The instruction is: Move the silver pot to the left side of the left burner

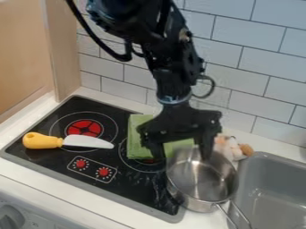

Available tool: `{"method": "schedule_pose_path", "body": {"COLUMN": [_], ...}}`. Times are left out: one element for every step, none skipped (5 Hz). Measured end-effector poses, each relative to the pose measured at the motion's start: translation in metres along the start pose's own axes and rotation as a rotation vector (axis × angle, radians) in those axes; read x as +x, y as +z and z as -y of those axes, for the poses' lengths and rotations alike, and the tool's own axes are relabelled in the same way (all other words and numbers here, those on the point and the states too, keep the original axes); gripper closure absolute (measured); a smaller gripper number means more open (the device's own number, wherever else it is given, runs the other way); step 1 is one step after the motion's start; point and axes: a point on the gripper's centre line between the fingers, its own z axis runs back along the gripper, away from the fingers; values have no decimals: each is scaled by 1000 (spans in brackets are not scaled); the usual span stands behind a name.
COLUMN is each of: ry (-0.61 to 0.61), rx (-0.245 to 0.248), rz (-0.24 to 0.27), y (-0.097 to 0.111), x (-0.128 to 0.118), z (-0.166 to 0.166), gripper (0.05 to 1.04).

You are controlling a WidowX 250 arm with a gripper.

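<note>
The black two-finger gripper (182, 155) stands over the near edge of a green cloth (138, 129) and the silver metal pot (200, 181), its fingers spread apart, with the pot's rim between them. The pot, round, smooth-walled and shiny, sits below and slightly right of the gripper, at the cooktop's right edge; its looped wire handle (239, 214) points away from the gripper, toward the lower right. The cloth, matte and folded flat, lies beneath and left of the gripper on the glossy black cooktop (44, 157). Farther left lies a toy knife (88, 142), with a bulbous yellow handle and a smooth white blade, in front of the round red-centred left burner (83, 128). Right of the gripper is a grey, rounded-corner sink (266, 179); behind it rises a glossy rectangular-tile wall (245, 67).
</note>
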Motion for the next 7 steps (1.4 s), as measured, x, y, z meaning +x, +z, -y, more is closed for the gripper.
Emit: {"method": "schedule_pose_path", "body": {"ry": [2,37,62,50,44,37,42], "rx": [33,53,55,84,80,91,91], "rz": [-22,-30,-35,-74,-56,-50,-49], "y": [-6,-8,-9,-24,-24,-24,-24], "x": [-2,-3,-1,-1,2,2,2], "z": [-5,-16,-24,-26,-21,-22,-22], "gripper": [84,84,143,455,751,937,1016]}}
